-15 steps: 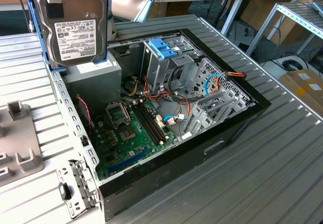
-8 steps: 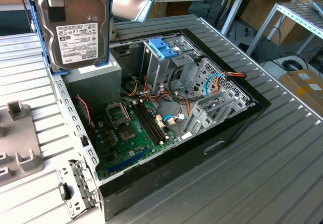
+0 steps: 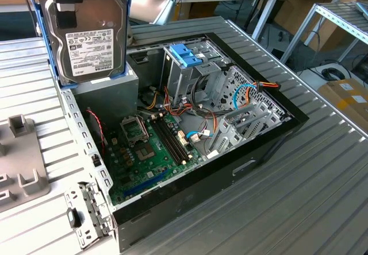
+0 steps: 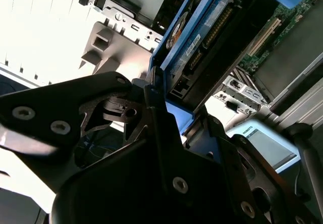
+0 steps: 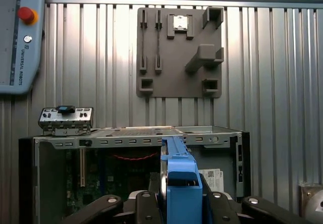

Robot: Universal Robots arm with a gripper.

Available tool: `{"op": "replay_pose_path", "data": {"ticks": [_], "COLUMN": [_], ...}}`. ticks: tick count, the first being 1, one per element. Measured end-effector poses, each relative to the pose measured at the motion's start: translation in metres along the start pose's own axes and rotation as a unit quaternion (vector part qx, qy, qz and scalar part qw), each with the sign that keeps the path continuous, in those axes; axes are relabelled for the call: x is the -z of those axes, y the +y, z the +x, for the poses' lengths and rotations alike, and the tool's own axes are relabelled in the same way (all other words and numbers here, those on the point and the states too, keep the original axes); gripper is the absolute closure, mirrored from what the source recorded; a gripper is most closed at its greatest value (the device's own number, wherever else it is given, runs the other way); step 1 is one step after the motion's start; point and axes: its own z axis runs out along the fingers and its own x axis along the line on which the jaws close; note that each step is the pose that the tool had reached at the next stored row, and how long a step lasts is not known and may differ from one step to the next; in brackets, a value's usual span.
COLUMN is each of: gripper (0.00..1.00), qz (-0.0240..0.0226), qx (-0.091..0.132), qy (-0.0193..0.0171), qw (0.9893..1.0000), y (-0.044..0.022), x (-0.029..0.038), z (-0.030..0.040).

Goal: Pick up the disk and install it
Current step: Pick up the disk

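Above the far corner of the open computer case point(image 3: 270, 146), toward the exterior view's left, you have the disk point(image 3: 95, 37) hanging upright, its white label facing the exterior camera and its light-blue carrier framing both long sides. Your gripper point(image 3: 68, 5) comes down from above and is closed on the disk's upper end, so the drive hangs below the pincer. In the first wrist view you see the carrier's blue end point(image 5: 181, 183) edge-on, with the black fingers point(image 5: 147, 209) pressed against it on either side. The disk's lower edge sits just above the grey metal box point(image 3: 109, 91) in that corner of the case; you cannot tell whether the two touch. Well apart from it, nearer the middle of the case, stands the upright metal drive cage point(image 3: 184, 80) with its blue handle point(image 3: 187, 55) on top. The green motherboard point(image 3: 149, 151) lies on the case floor below. Beside the case, at the exterior view's left, a grey fixture plate point(image 3: 23, 169) rests on the ribbed metal table point(image 3: 299, 197).
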Motion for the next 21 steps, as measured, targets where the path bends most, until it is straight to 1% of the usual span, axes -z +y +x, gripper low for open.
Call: {"op": "replay_pose_path", "data": {"ticks": [16, 18, 21], "gripper": [0.63, 0.63, 0.63], "qz": [0.0, 0.0, 0.0], "qx": [0.0, 0.0, 0.0], "qy": [0.0, 0.0, 0.0], "qw": [1.0, 1.0, 1.0], "y": [-0.0002, -0.0002, -0.0003], "x": [0.0009, 0.0011, 0.0013], "z": [0.0151, 0.0187, 0.022]}}
